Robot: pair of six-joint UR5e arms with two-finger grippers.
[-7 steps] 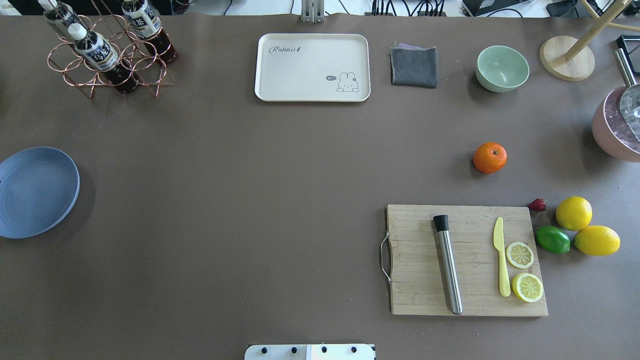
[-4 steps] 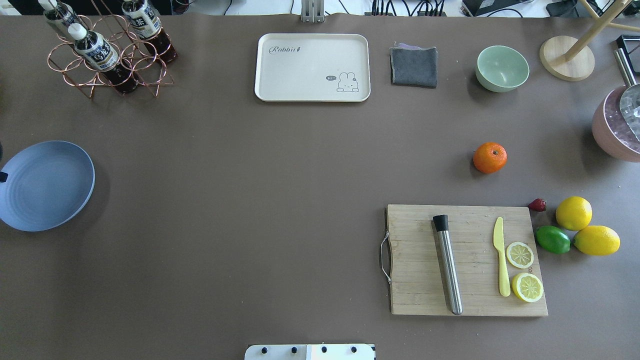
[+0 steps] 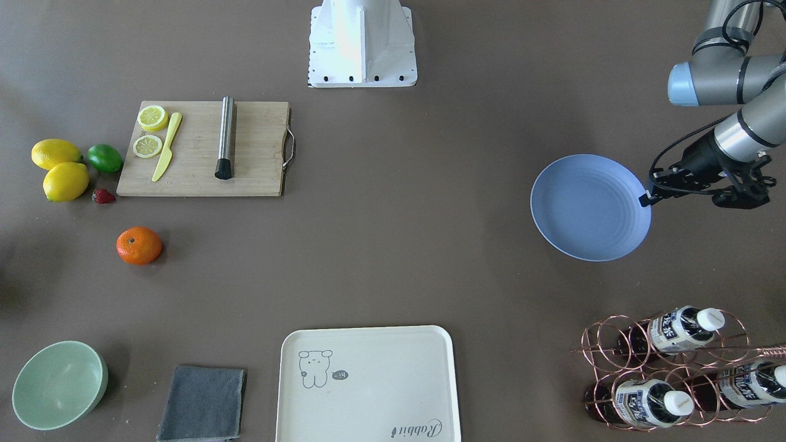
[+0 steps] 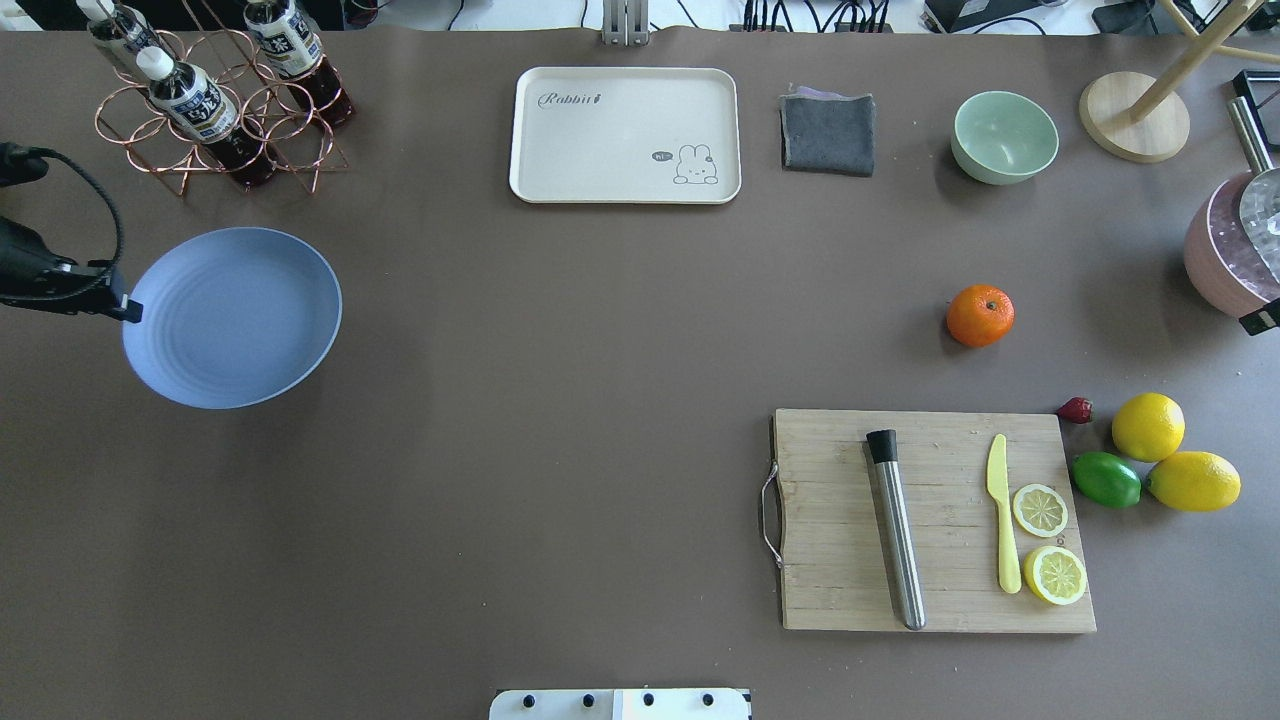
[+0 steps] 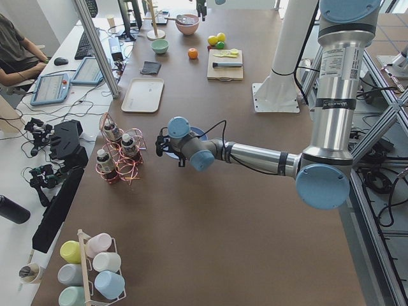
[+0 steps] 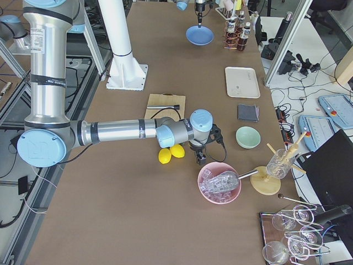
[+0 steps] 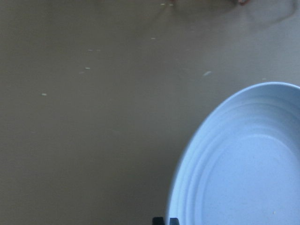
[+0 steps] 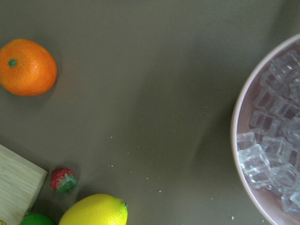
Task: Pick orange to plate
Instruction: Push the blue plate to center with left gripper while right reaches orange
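The orange (image 4: 980,315) rests on the brown table right of centre, above the cutting board; it also shows at the upper left of the right wrist view as the orange (image 8: 27,67). The blue plate (image 4: 235,320) hangs at the table's left, seemingly a little off the surface. My left gripper (image 4: 130,310) is shut on the plate's left rim, also seen from the front as left gripper (image 3: 645,199) on plate (image 3: 586,205). My right gripper (image 6: 199,159) hovers between the lemons and the ice bowl, right of the orange; I cannot tell whether it is open.
A cutting board (image 4: 935,520) carries a steel muddler, a yellow knife and lemon slices. Two lemons (image 4: 1147,426), a lime (image 4: 1106,479) and a strawberry lie to its right. A pink ice bowl (image 4: 1225,255), mint bowl (image 4: 1004,137), grey cloth, cream tray (image 4: 625,135) and bottle rack (image 4: 215,100) line the far side.
The plate, held by my left gripper, has travelled right and slightly toward the far side; the gripper has come into the overhead view. The orange has not moved.
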